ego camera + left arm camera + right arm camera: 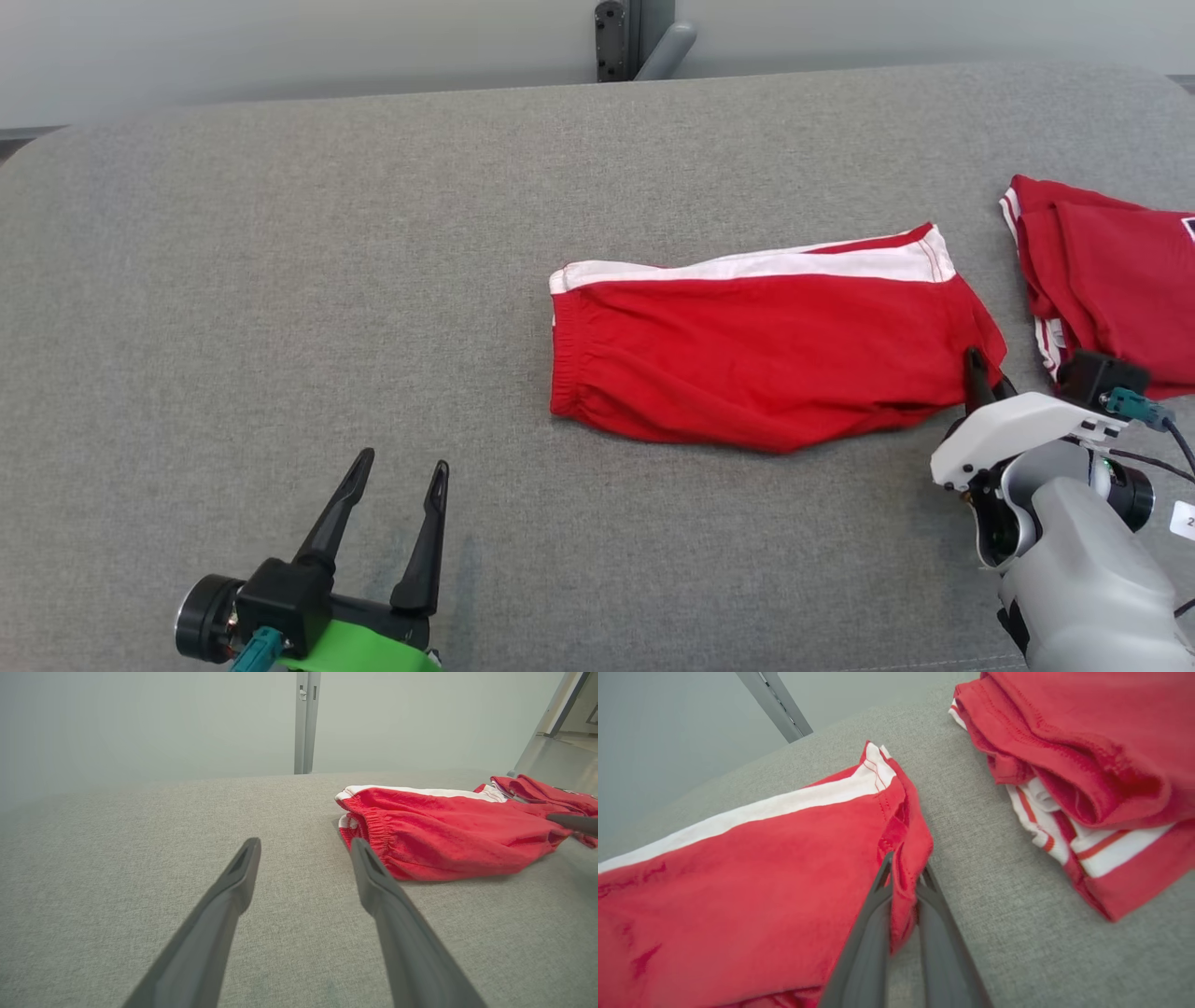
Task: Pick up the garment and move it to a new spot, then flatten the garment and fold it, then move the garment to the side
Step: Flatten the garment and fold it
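Two red garments lie on the grey fabric surface (280, 280) — the red shorts (766, 355) near its middle, with a white side stripe along the far edge and the elastic waistband toward the robot's left. A folded red-and-white garment (1111, 271) lies at the right edge, near the shorts but not touching them. The right gripper (906, 865) is clenched on the shorts' right-hand hem, with fabric pinched between its fingers. The left gripper (401, 459) has its fingers spread, grasping nothing — over bare surface well to the left of the shorts.
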Controlling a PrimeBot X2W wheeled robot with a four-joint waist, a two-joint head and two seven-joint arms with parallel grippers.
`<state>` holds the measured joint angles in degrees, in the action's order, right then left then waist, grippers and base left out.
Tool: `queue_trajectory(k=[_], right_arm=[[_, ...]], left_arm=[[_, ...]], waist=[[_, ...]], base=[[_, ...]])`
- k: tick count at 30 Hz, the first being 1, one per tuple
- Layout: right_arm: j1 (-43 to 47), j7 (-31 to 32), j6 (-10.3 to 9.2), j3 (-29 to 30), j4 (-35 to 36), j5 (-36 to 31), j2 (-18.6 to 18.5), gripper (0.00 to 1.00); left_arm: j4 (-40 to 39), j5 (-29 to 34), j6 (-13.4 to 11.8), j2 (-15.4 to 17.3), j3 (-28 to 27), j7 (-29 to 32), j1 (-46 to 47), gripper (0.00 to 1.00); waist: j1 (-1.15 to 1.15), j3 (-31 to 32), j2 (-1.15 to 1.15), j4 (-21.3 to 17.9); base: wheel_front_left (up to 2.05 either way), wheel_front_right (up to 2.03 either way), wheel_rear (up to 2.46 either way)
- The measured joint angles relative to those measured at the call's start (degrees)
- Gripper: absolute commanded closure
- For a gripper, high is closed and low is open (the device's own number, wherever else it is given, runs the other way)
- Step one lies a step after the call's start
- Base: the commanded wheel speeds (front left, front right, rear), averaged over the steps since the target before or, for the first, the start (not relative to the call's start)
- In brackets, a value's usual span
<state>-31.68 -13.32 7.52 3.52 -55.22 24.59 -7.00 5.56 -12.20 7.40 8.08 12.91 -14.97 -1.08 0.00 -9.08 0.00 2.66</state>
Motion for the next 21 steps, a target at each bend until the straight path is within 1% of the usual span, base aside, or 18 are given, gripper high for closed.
queue_trajectory(k=[6, 11, 16, 21], right_arm=[[1.0, -0.5, 0.0, -0.9, 3.4, 0.1, -0.5, 1.0], [0.8, -0.5, -0.01, -2.6, 5.6, -0.1, 0.2, 1.0], [-0.7, 0.1, -0.01, -6.3, 8.6, -0.2, 2.3, 1.0], [-2.0, 0.7, -0.01, -11.4, 11.3, 0.0, 3.6, 1.0]], left_arm=[[0.3, 0.6, 0.0, -0.6, 0.0, 0.0, -0.6, 0.0], [0.7, 0.8, 0.0, -1.1, 0.1, 0.0, -0.8, 0.0], [1.1, 0.9, 0.0, -1.6, 0.3, 0.0, -1.0, 0.0], [1.6, 1.0, 0.0, -1.7, 1.1, 0.0, -1.0, 0.0]], waist=[[0.0, 1.5, 0.0, -0.9], [0.0, 2.8, 0.0, -1.2], [0.0, 3.7, 0.0, -1.1], [0.0, 4.1, 0.0, -0.4]], base=[[0.0, 0.0, 0.0], [0.0, 0.0, 0.0], [0.0, 0.0, 0.0], [0.0, 0.0, 0.0]])
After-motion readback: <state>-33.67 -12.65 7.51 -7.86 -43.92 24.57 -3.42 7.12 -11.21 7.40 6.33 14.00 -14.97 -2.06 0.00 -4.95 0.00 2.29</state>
